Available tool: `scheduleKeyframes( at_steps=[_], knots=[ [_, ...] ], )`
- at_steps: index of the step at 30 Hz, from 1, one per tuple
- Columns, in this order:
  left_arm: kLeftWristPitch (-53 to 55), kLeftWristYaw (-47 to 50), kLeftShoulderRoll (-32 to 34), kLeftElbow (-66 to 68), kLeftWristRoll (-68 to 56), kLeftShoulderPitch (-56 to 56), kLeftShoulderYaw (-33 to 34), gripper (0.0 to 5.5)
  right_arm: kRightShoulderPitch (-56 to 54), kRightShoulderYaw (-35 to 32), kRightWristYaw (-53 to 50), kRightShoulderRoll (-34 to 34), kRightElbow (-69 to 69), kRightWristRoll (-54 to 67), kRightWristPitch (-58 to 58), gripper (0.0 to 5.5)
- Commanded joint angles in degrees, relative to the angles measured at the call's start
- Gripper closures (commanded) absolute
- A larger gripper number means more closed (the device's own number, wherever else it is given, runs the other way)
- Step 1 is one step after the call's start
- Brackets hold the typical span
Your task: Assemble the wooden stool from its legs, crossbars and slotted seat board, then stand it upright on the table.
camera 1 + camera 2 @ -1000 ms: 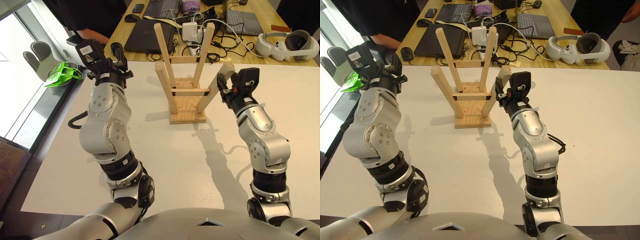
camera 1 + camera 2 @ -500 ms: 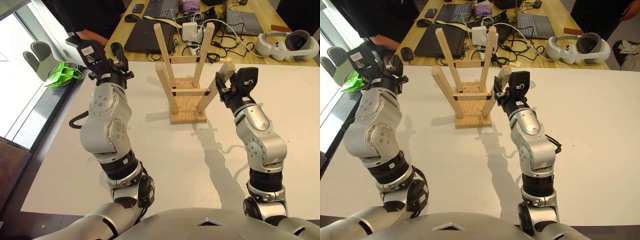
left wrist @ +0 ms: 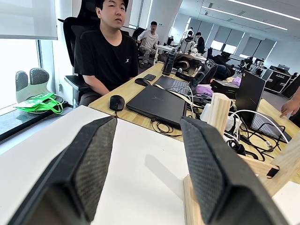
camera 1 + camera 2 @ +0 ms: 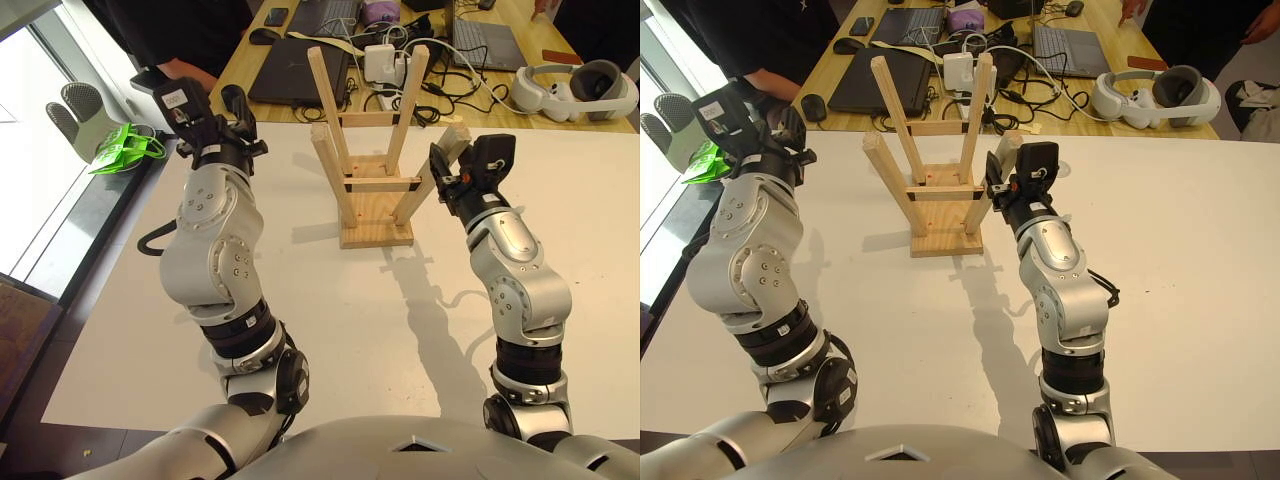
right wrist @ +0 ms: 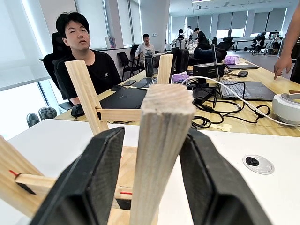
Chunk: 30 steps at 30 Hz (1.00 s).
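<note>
One stool leg (image 5: 164, 112) stands between the parted fingers (image 5: 93, 183) of the right claw (image 5: 152, 140), unclamped.

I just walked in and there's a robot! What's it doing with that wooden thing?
The robot is reaching for a wooden stool. It stands upside down on the white table, seat board down and legs up. The right gripper has its fingers open on either side of one leg, at its top end. The left gripper hangs open and empty beside the stool.

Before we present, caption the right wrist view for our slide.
Open right gripper flanking one leg of the upturned wooden stool.
</note>
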Motion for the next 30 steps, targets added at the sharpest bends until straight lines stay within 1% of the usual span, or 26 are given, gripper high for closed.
scheduleKeyframes(
  at_steps=[1,8,13,14,15,18,20,23,26,30],
  knots=[
    [0.39,0.43,0.11,-0.34,0.01,-0.55,-0.24,3.01,-0.31,-0.16,0.24,-0.04,-0.54,-0.17,0.51,3.50],
    [0.28,0.56,0.01,-0.33,0.01,-0.54,-0.22,3.01,-0.53,-0.32,0.21,0.29,-0.27,0.06,0.62,3.50],
    [0.32,0.63,-0.08,-0.42,0.00,-0.49,-0.30,3.01,-1.17,-2.26,-0.41,2.22,0.96,1.80,1.38,3.50],
    [0.33,0.64,-0.09,-0.42,0.00,-0.49,-0.31,3.01,-1.27,-2.78,-0.53,2.71,1.11,2.26,1.60,3.68],
    [0.32,0.64,-0.07,-0.42,0.00,-0.48,-0.31,3.01,-1.32,-3.59,-0.66,3.53,1.19,3.29,2.05,3.76],
    [0.33,0.63,-0.02,-0.47,-0.01,-0.43,-0.28,3.01,-1.41,-6.92,-1.70,6.71,0.93,7.58,4.28,4.25],
    [0.31,0.63,0.03,-0.47,-0.01,-0.46,-0.24,3.01,-1.76,-8.95,-2.59,8.40,0.97,10.02,5.63,4.45],
    [0.26,0.60,0.12,-0.40,-0.02,-0.52,-0.21,3.01,-2.62,-12.85,-4.89,11.32,1.51,14.23,8.17,4.48],
    [0.16,0.42,0.36,-0.07,-0.03,-0.71,-0.25,3.01,-3.40,-18.57,-9.16,14.97,2.93,19.21,11.19,4.48],
    [0.14,0.20,0.68,0.09,-0.02,-0.82,-0.23,3.01,-3.75,-23.36,-15.23,16.75,4.88,24.71,13.57,4.48]
  ],
)
